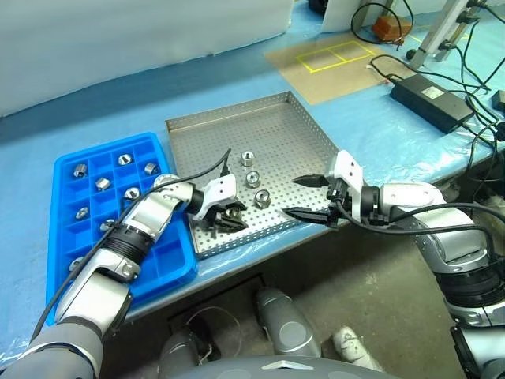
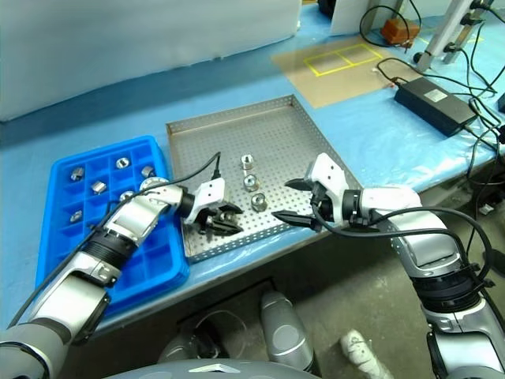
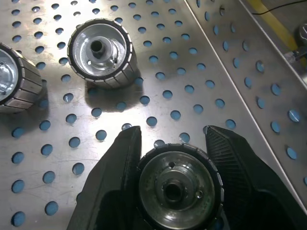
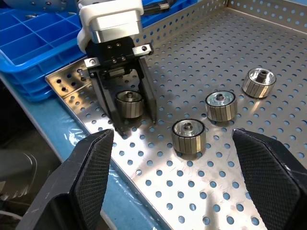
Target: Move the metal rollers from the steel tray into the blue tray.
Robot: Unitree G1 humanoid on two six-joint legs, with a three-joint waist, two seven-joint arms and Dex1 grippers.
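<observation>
Near the front edge of the big square perforated steel tray (image 1: 293,136), the left gripper (image 1: 230,219) has its two black fingers pinched around one small ribbed silver metal roller (image 3: 178,188); roller sits upright on the tray floor, bore facing the wrist camera, a finger (image 3: 117,182) flush on each flank; looks like a side-on grasp ready for a lift, not yet off the floor as far as I can tell.

Right gripper (image 1: 306,196) hovers over the tray's right front corner, fingers spread wide and holding nothing; it points toward the remaining rollers, so my guess is it's staging for the next pick while staying out of the left arm's way.

Three more loose rollers stand in a rough line up the tray middle: nearest (image 4: 188,135), then (image 4: 220,106), farthest (image 4: 258,82); all apart from each other and from the held one.

Bright blue gridded plastic tray (image 1: 170,267) lies just beside the steel tray on the robot's left; several compartments at its far end already hold rollers, e.g. (image 1: 80,170); near cells look free.

Obstacles: steel tray's raised rim and the blue tray's wall sit between grasp and target, so the roller needs to clear both; left arm's black cable (image 1: 207,170) loops near the fingers; black power brick (image 1: 432,102) and cables on the blue table are well clear.
</observation>
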